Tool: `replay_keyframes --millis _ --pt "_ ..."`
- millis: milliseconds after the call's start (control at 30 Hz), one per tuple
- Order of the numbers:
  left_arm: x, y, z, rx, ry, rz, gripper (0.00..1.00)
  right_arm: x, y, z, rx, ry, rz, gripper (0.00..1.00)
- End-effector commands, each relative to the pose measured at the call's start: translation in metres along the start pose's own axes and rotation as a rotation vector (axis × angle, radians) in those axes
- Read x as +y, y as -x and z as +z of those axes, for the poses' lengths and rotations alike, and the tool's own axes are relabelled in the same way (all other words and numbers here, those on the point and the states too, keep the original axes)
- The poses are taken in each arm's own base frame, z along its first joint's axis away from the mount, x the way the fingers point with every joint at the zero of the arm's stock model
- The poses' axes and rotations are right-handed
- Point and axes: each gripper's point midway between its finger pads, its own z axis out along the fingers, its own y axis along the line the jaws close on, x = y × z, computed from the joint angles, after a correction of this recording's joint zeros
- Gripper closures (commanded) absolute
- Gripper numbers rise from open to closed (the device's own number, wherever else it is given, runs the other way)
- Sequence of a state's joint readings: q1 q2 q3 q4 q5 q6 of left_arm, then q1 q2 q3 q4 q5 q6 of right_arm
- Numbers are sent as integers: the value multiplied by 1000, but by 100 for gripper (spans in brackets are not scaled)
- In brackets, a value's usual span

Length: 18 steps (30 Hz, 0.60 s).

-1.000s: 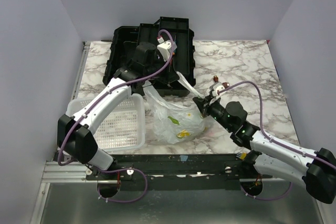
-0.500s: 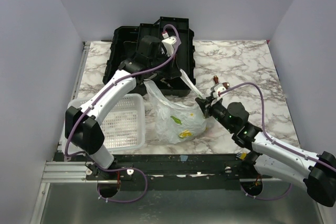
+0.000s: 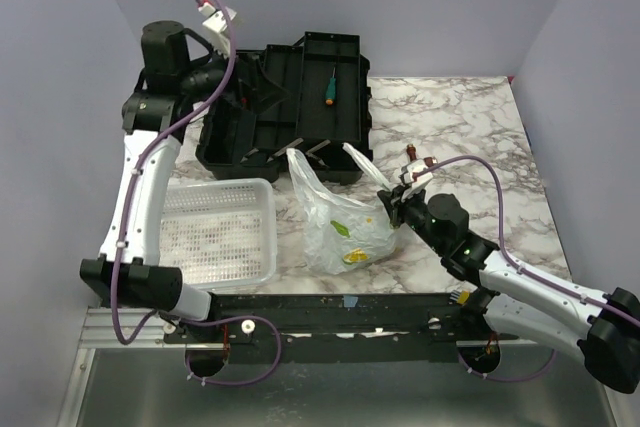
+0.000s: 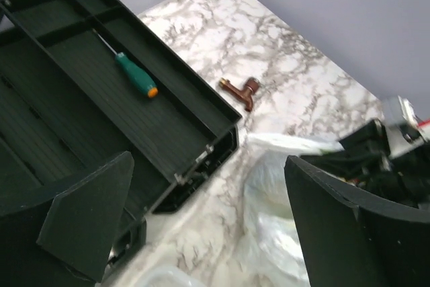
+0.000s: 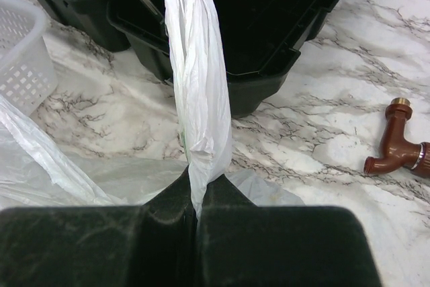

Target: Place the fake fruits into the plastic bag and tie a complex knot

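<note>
The plastic bag [image 3: 345, 227] sits on the marble bench [image 3: 470, 137] a little toward 6 o'clock of its middle, slumped open, with the yellow-green fake fruits [image 3: 352, 255] showing through its thin wall at the bottom. One handle [image 3: 300, 165] stands up loose at the bag's 11 o'clock; the other handle [image 5: 196, 99] runs as a twisted white strip to the right claw [image 5: 196, 206], whose fingers are pressed together on it at the bag's 2 o'clock. The two handles are apart, not tied. The left claw [image 4: 208, 226] is raised high at 10 o'clock of the bench, above the black toolbox [image 3: 290, 97], its fingers spread wide with nothing between them. A green-handled screwdriver [image 4: 134, 75] lies in the toolbox's open lid. A white perforated basket [image 3: 215, 237] rests at the bag's 9 o'clock, just beside it, and a small brown tap fitting [image 5: 396, 142] lies on the marble near the right claw.
</note>
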<state>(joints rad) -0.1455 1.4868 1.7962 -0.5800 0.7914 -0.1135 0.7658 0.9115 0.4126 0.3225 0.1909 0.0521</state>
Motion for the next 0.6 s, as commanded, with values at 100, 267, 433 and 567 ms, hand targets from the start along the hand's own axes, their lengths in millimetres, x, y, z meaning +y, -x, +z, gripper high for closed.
replay_keyframes --millis 100,267,433,567 --pt "-33 -78 -35 143 -120 -112 2 -2 7 5 -17 -20 13 99" --pt "-35 -95 -27 144 -154 -142 2 0 7 6 -12 -10 4 99" --pt "-45 -110 -13 157 -217 -137 2 1 9 6 -12 -1 -3 99" --pt "-54 -122 -11 184 -264 -173 2 -1 9 6 -10 -11 -18 99"
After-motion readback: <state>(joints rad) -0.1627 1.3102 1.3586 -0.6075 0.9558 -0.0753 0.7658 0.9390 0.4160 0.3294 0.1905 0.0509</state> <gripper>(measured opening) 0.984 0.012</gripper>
